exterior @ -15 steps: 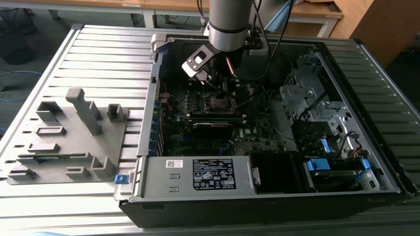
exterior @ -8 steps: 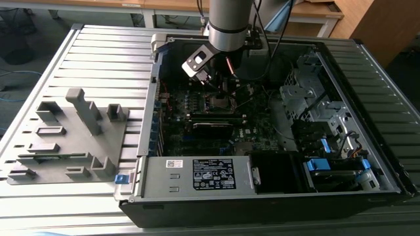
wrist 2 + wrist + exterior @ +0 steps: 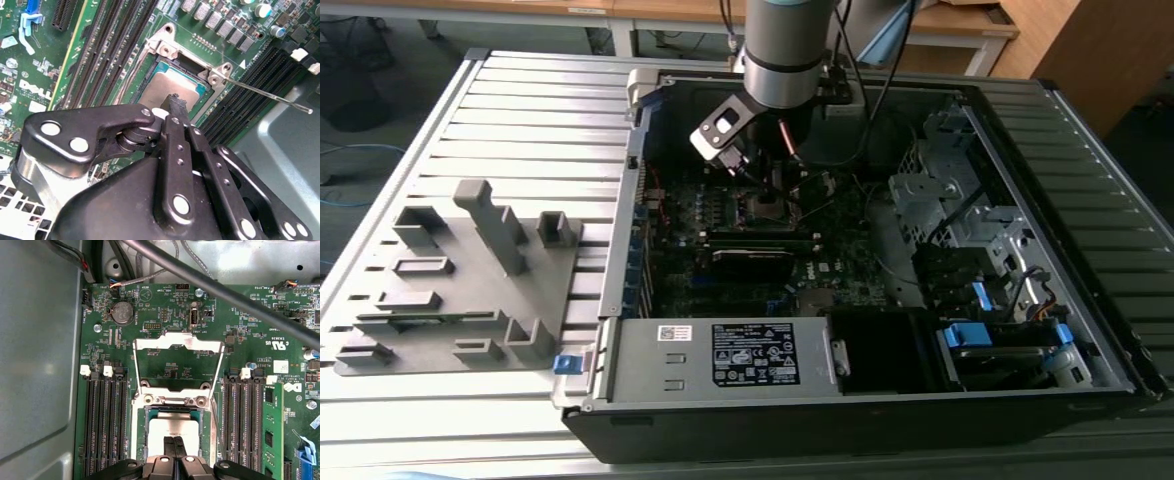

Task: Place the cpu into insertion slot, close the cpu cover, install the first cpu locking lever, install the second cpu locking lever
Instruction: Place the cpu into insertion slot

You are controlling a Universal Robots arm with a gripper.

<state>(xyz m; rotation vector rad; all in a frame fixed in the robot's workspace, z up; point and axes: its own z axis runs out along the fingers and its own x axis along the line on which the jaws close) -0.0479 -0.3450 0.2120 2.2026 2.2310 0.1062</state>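
The cpu [image 3: 172,426] lies flat in the insertion slot on the green motherboard, its dull silver top up; it shows in both wrist views [image 3: 167,86]. My gripper [image 3: 174,444] is shut, its two black fingers pressed together with nothing between them. Their tip [image 3: 176,102] is over the cpu's near edge; I cannot tell whether it touches. The cpu cover [image 3: 177,342] stands open, swung back from its hinge beyond the slot. One thin locking lever [image 3: 270,95] sticks out unlatched past the slot's corner. In the exterior view the gripper [image 3: 774,198] hangs over the slot inside the open case.
Black memory slots [image 3: 105,425] flank the socket on both sides, with a green module [image 3: 270,430] in one. A thick black cable [image 3: 225,292] crosses above the board. Grey case wall [image 3: 35,365] is close by. A grey fixture [image 3: 454,280] stands outside the case.
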